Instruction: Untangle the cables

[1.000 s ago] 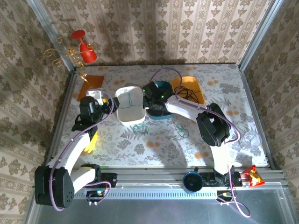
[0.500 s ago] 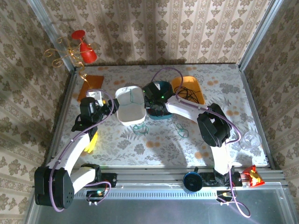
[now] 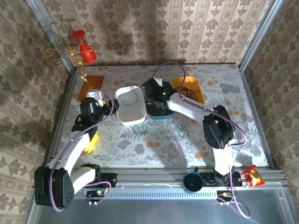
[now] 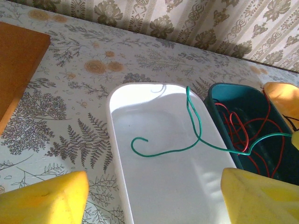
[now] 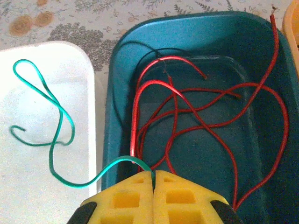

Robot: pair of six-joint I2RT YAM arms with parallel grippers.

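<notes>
My right gripper (image 5: 153,171) is shut on a green cable (image 5: 60,126) over the left side of the teal tray (image 5: 187,21). From the jaws the green cable (image 4: 187,147) arcs over the rim and lies looped in the white tray (image 4: 112,116). Several red cables (image 5: 187,112) lie tangled in the teal tray, with a thin black one at its far left. My left gripper (image 4: 154,196) is open at the left side of the white tray, nothing between its yellow fingers (image 4: 42,200). From above, two more green cables (image 3: 138,128) (image 3: 181,132) lie on the table.
An orange tray (image 3: 191,84) with black cable (image 3: 187,93) sits right of the teal one. An orange-brown mat (image 3: 91,84) lies at the back left. A yellow object (image 3: 91,142) lies under the left arm. A clear cup (image 3: 252,139) and a red packet (image 3: 253,175) are at the right.
My right arm has shifted a little toward the back while holding the green cable, and more of that cable now lies looped in the white tray. The left arm has stayed put.
</notes>
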